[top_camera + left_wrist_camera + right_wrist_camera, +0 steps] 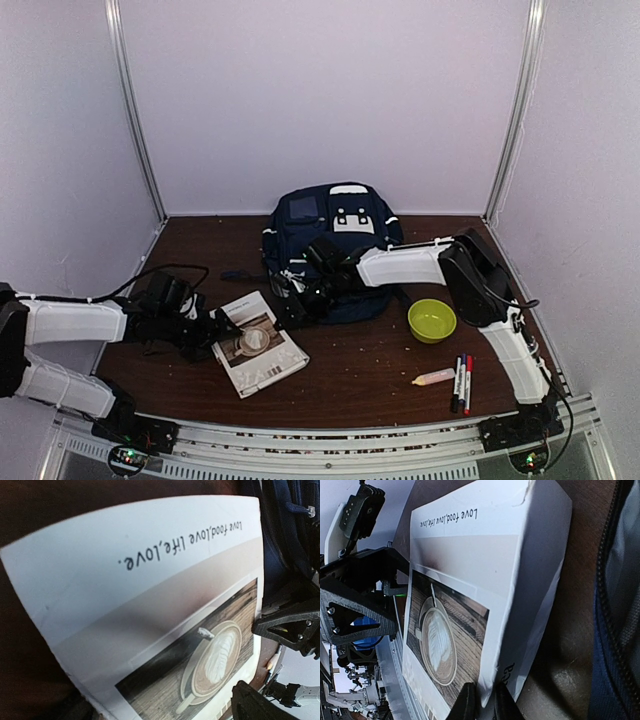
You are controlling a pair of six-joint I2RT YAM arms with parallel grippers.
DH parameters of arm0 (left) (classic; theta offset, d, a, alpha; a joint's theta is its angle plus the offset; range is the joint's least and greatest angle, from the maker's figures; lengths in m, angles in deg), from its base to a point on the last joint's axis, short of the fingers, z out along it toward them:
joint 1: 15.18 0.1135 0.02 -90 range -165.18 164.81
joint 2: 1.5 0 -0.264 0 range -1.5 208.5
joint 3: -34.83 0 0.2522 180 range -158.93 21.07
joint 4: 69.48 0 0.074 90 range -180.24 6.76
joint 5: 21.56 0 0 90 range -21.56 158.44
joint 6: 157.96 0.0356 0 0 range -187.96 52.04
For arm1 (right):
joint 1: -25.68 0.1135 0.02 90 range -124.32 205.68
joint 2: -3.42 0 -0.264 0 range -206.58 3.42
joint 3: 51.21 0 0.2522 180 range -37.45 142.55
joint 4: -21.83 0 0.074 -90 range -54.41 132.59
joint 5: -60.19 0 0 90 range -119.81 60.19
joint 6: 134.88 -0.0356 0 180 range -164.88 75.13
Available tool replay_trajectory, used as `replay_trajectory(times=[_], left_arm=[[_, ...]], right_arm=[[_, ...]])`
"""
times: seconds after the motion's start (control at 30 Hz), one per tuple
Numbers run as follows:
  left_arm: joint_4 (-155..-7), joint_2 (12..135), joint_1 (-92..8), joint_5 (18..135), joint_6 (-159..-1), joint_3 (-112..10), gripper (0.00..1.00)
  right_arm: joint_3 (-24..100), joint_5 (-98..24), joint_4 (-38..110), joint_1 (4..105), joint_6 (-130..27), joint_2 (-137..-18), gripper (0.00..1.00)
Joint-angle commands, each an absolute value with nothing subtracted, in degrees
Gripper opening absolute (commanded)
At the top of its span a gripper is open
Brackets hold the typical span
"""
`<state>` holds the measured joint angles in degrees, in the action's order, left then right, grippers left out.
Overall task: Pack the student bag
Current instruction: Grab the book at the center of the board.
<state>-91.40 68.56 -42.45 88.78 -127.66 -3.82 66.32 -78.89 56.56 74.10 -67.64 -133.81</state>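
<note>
Front-left of the bench, book (262,348) lies flat; left gripper (228,327) gapes empty at its edge; right gripper (485,705) pinches its right edge.

Arms: my left arm (75,322) and right arm (400,266) wear white shells between black joints.
Left gripper (222,325): black printed plastic with triangular cut-outs and small silver screws.
Cables: I see a black cable (165,268) arching off the left arm and another running down the right.
Bases (135,432): black blocks, each with a green light in front.
</note>
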Motion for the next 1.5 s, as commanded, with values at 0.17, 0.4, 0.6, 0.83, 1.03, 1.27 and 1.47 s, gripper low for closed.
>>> replay_trajectory(times=[0.17,0.4,0.6,0.83,1.03,1.27,1.47], left_arm=[[-86.0,76.0,-45.3,88.3,-129.4,-6.7,0.87],[-95.1,74.9,-45.4,85.6,-127.3,-8.5,0.88],[-106.9,57.8,-46.1,82.0,-131.1,-4.5,0.87],[-98.5,51.8,-48.4,90.3,-135.6,0.9,0.73],[-94.3,56.9,-50.6,94.0,-135.8,0.4,0.56],[-88.5,59.7,-51.5,96.3,-138.7,2.7,0.33],[-84.6,60.9,-51.6,96.9,-142.0,4.0,0.26]], right_arm=[[60.4,-77.3,53.9,71.2,-69.3,-133.8,0.20],[59.8,-84.9,47.0,72.8,-72.9,-130.0,0.39],[58.9,-83.7,49.2,72.9,-72.3,-129.9,0.40],[57.7,-84.3,48.8,72.9,-72.7,-130.6,0.40],[57.2,-84.3,48.9,73.0,-72.2,-130.0,0.40],[57.3,-84.4,48.8,73.0,-72.3,-130.4,0.40],[57.6,-84.7,48.6,73.0,-72.8,-131.1,0.40]])
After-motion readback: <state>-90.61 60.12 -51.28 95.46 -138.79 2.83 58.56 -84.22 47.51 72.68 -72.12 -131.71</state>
